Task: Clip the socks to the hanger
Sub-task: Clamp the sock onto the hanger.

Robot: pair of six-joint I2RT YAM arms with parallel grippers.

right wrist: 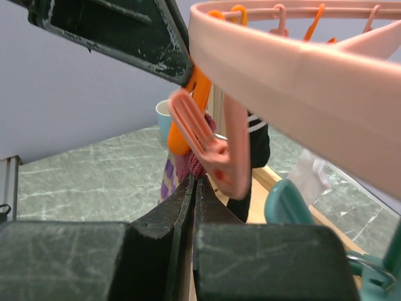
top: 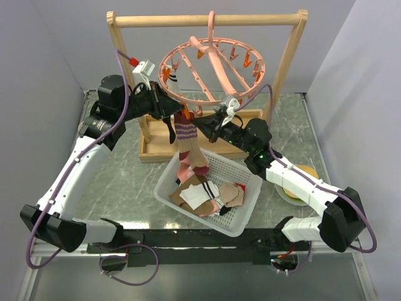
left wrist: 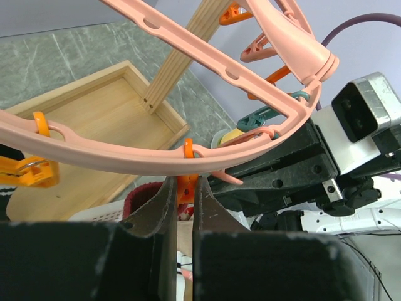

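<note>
hanging from rack rail (top: 207, 20), hanger (top: 219, 69) is seen above basket (top: 188, 222) of loose socks (top: 203, 194). orange clip (left wrist: 185, 191) under ring is pinched between left gripper (left wrist: 183, 182) fingers, gap narrow. right gripper (right wrist: 195, 180) fingers are pressed together, tips at top of maroon sock (top: 186, 135); grip on it cannot be told. maroon sock is seen dangling below near ring edge, down to basket.

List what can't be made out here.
Top external: whether the orange clip grips the maroon striped sock; left gripper and right gripper cover the spot.
Right wrist: sock's cuff, partly behind the pink clip.
Top external: yellow object, mostly behind the right arm.
Left wrist: hanger's hook, beyond top edge.
</note>
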